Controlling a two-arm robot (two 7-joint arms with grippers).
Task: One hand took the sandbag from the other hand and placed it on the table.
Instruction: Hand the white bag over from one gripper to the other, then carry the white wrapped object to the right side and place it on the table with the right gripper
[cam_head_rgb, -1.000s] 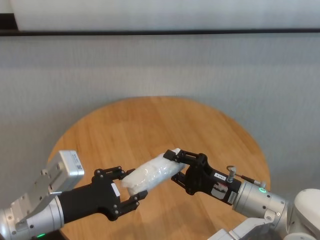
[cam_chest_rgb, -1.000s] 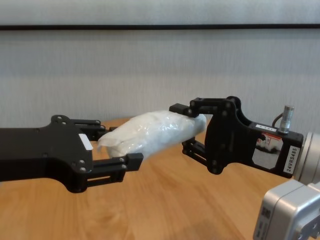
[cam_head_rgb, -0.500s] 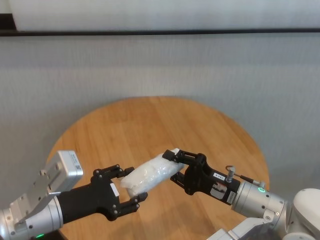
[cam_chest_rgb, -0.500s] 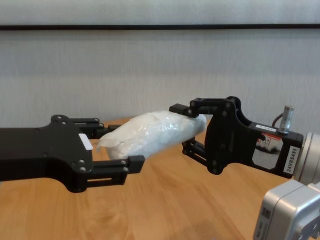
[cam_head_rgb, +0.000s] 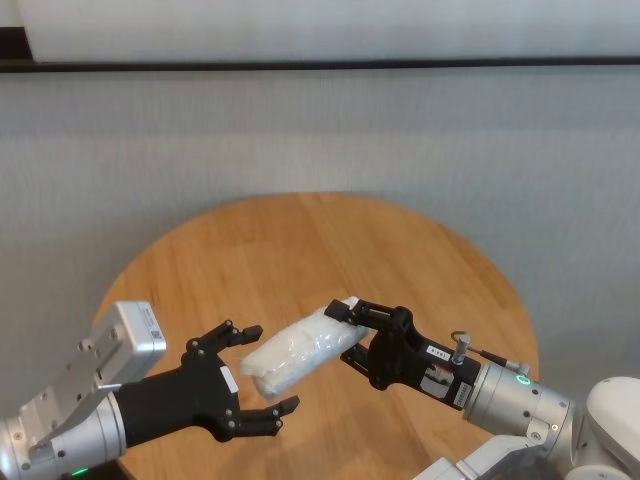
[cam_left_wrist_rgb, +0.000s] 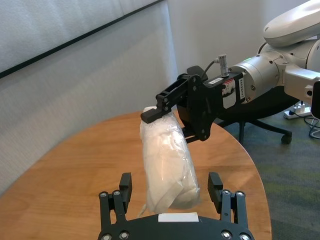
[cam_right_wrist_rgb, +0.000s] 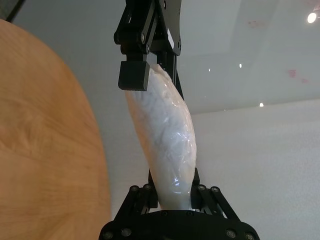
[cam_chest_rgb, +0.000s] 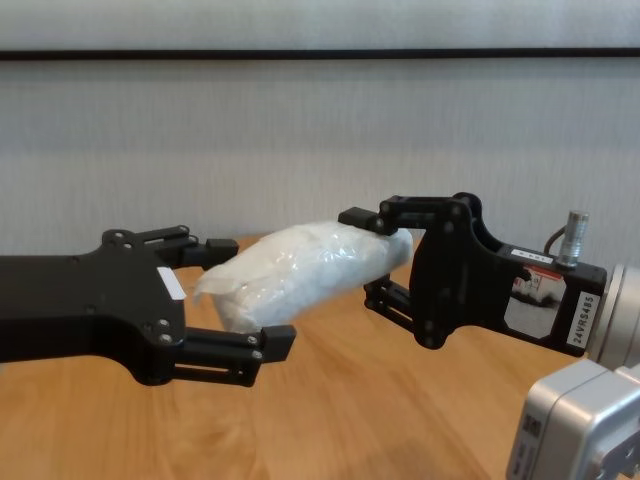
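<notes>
The sandbag (cam_head_rgb: 298, 350) is a white oblong bag in clear wrap, held in the air above the round wood table (cam_head_rgb: 330, 240). My right gripper (cam_head_rgb: 343, 333), the one labelled 24VRS485, is shut on the bag's right end (cam_chest_rgb: 375, 250). The left gripper (cam_head_rgb: 272, 367), with a plain white sticker, stands open around the bag's other end. In the chest view its fingers (cam_chest_rgb: 262, 343) stand apart from the sandbag (cam_chest_rgb: 290, 275). The left wrist view shows the sandbag (cam_left_wrist_rgb: 167, 165) between the spread fingers (cam_left_wrist_rgb: 125, 182).
A grey wall (cam_head_rgb: 320, 130) rises behind the table. The table's rounded edge (cam_head_rgb: 505, 285) curves close to the right arm. An office chair base (cam_left_wrist_rgb: 262, 125) stands on the floor beyond the table. The right arm's white housing (cam_chest_rgb: 575, 425) fills the chest view's lower right.
The left gripper's fingers have spread away from the sandbag, letting go of it. The right gripper stays shut on the bag's other end, and the bag has hardly moved.
</notes>
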